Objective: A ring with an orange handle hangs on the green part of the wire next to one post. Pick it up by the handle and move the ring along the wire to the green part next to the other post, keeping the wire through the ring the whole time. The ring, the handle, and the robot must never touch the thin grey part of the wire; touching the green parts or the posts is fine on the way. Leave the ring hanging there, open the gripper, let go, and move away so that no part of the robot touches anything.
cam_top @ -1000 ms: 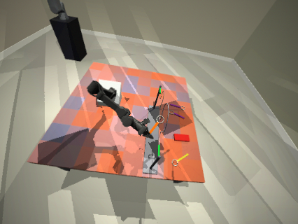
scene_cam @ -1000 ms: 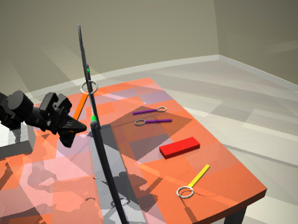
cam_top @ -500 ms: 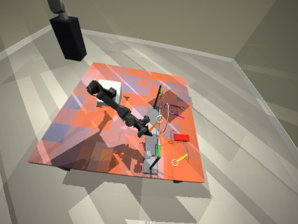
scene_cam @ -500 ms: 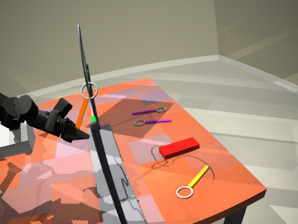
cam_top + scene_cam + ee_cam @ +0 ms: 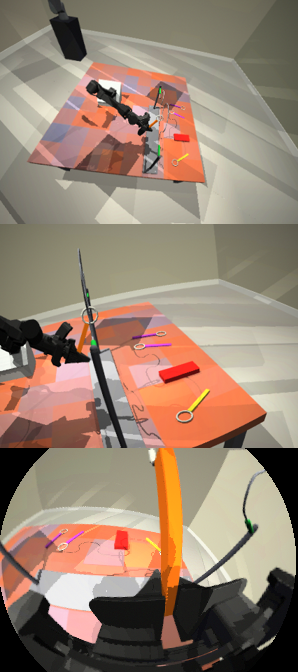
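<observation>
Our gripper [image 5: 150, 128] [image 5: 84, 359] [image 5: 158, 572]'s nearly closed, pinching the orange handle [image 5: 153, 123] [image 5: 82, 337] [image 5: 171, 523], presumably so the ring [image 5: 159, 117] [image 5: 82, 316] clears the grey wire [image 5: 168, 117] [image 5: 82, 276] [image 5: 245, 498].

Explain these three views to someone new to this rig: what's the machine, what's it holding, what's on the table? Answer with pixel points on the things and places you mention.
It is one black robot arm [image 5: 120, 108] [image 5: 33, 332] with a two-fingered gripper. The top view looks down from above; the exterior view looks from beside the table; the wrist view looks out over the fingers. The gripper [image 5: 147, 129] [image 5: 83, 355] [image 5: 158, 572] is shut on an orange handle [image 5: 153, 123] [image 5: 82, 338] [image 5: 171, 523], whose ring is up by the wire. On the table lie two purple-handled rings, a yellow-handled one and a red block [image 5: 181, 137] [image 5: 179, 372] [image 5: 121, 540].
</observation>
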`<state>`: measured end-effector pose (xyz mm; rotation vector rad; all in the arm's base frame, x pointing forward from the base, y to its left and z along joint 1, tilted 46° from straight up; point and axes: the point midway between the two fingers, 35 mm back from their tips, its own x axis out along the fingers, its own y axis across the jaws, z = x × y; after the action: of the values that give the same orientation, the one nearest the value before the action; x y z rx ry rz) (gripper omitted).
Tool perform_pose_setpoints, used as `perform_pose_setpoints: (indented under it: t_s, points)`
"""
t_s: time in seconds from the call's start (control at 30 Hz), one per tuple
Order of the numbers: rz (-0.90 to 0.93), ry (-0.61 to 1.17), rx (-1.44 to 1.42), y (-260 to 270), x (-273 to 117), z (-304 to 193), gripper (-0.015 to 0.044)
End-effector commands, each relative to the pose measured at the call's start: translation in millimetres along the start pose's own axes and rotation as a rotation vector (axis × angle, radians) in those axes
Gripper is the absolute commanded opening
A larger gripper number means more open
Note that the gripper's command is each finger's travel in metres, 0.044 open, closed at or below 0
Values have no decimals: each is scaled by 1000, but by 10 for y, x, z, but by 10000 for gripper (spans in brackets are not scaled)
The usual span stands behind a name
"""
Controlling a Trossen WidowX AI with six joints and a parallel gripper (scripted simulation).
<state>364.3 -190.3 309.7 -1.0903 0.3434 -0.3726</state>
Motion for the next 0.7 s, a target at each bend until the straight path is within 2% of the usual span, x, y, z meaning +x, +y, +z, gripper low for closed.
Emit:
perform_pose_setpoints:
  t_s: [0.0, 0.67]
  points:
    - [36, 7, 71, 119, -29, 19, -150]
    - [129, 27, 231, 516, -117, 90, -150]
